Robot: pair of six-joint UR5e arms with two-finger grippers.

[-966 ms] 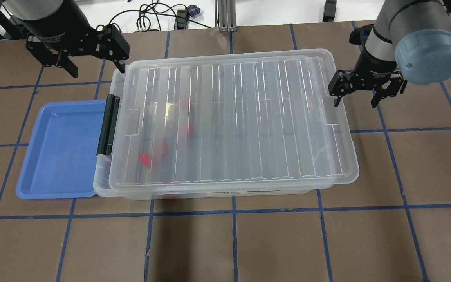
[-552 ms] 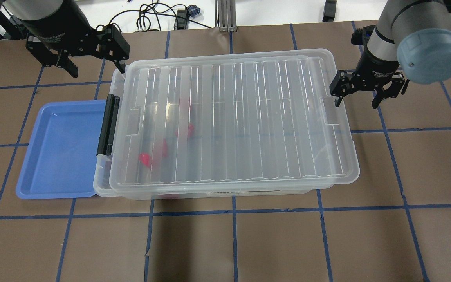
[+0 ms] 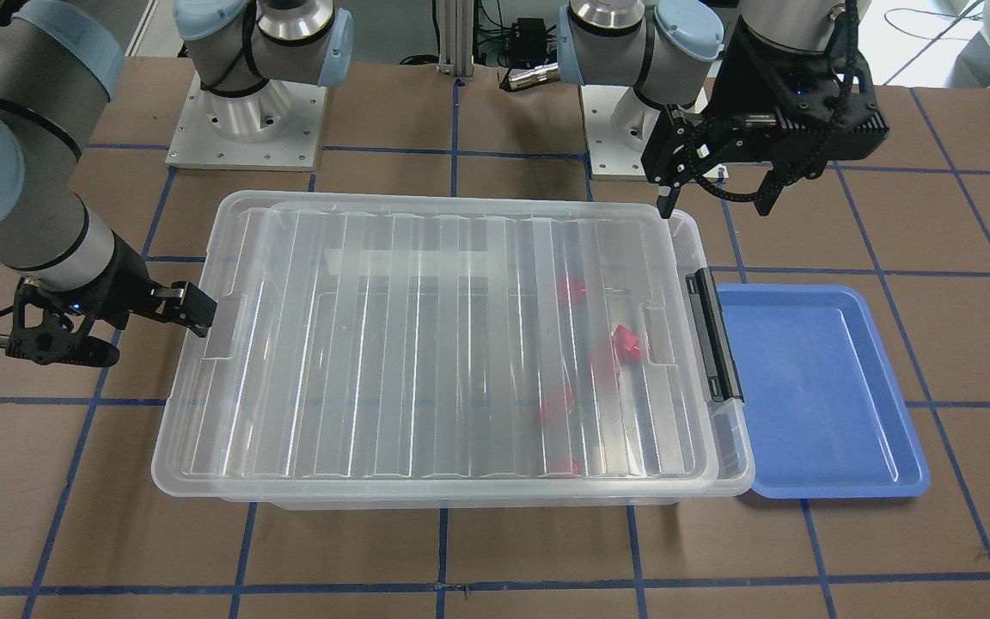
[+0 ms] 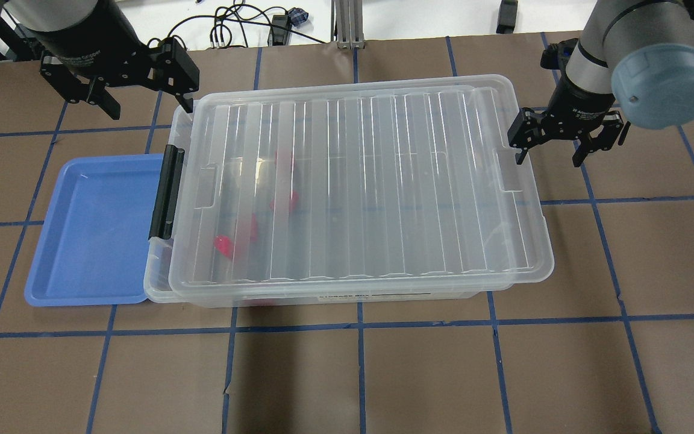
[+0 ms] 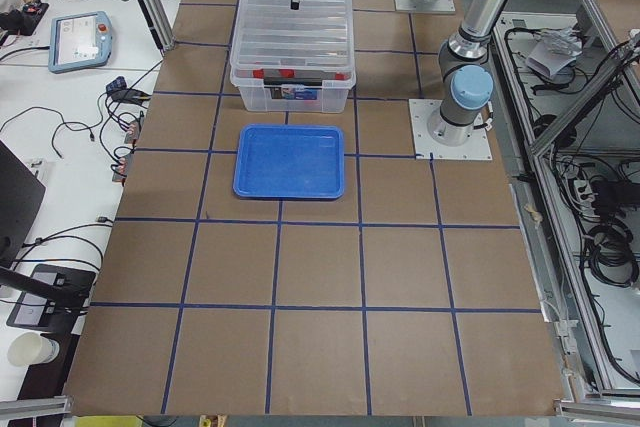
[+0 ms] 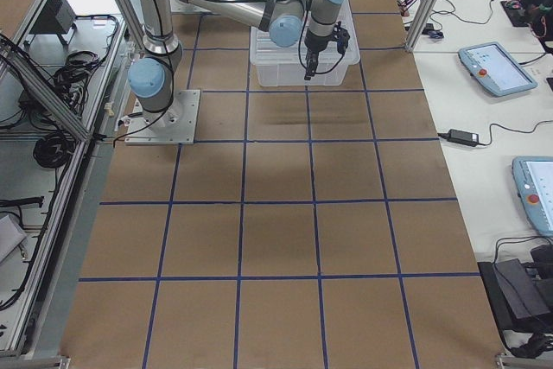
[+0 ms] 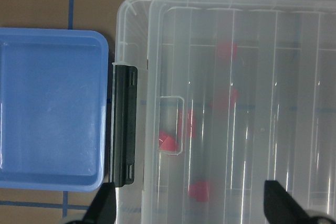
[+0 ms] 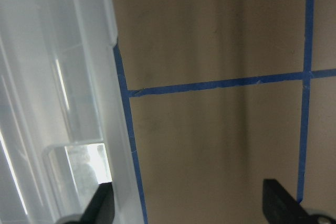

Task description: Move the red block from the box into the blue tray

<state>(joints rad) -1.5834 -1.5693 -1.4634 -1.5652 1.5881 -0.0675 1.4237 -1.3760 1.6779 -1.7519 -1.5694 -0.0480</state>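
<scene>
Along the box's (image 4: 159, 293) nearest long side, the clear lid (image 4: 359, 181) overhangs toward the end away from the latch, leaving a strip of the base uncovered at the latch end. The lid looks loose, not seated.

Further in, under the lid, a red block (image 4: 223, 246) lies in the latch-end half of the box, with four like it scattered close by. None is in the blue tray (image 4: 94, 229), which sits against the box's latch end, just beyond the black latch (image 4: 166, 193).

At the box's far side are both arms. The right gripper (image 4: 547, 158) is at the end opposite the latch, jaws apart. One finger is at the lid's end lip and the other is out over the table.

The left gripper (image 4: 151, 108) hangs above the box's far latch-end corner, jaws spread wide and holding nothing.

The step in hand looks like sliding the lid off, away from the latch. To do it well, the right gripper should sink until the lip sits deep between its fingers. It should then close firmly and draw the lid level, away from the latch end, because thin, slick plastic could twist or slip. The left gripper should stay clear until the blocks are uncovered.
</scene>
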